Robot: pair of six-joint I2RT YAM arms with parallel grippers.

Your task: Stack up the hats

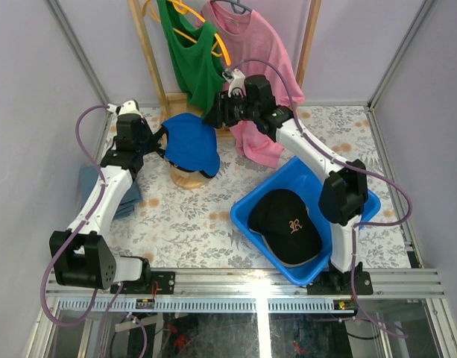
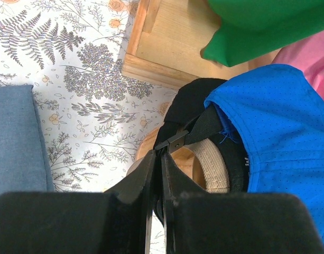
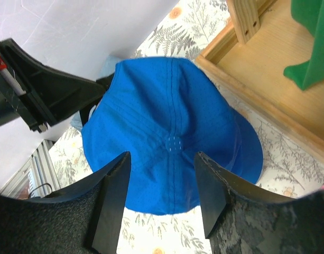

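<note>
Royal blue cap (image 3: 172, 132): soft, finely perforated fabric, with seamed panels meeting at a top button and a curved brim. It sits crown-up as the top layer on the wooden dome stand (image 1: 185, 177), left of centre on the floral table (image 1: 191, 224). In the left wrist view, the rim of a black cap (image 2: 185, 103) shows under its back edge, and inside that a tan band (image 2: 213, 172); cannot tell whether the tan is a third cap. A black strap (image 2: 201, 127) with a small buckle runs out from beneath the blue fabric; which cap it belongs to is unclear. Left gripper (image 2: 162, 156): fingers pressed together, tips pinching the buckle end of that strap at the back of the stack. Right gripper (image 3: 162, 159): fingers apart with nothing between them, hovering above the blue crown. In its wrist view the top button lies between the two fingers (image 3: 111, 203), and no contact with the fabric is visible. Second black cap (image 1: 286, 222): gold embroidered "R" on the front, lying separately in the blue bin (image 1: 240, 216) on the near right of the table, well apart from both grippers.
</note>
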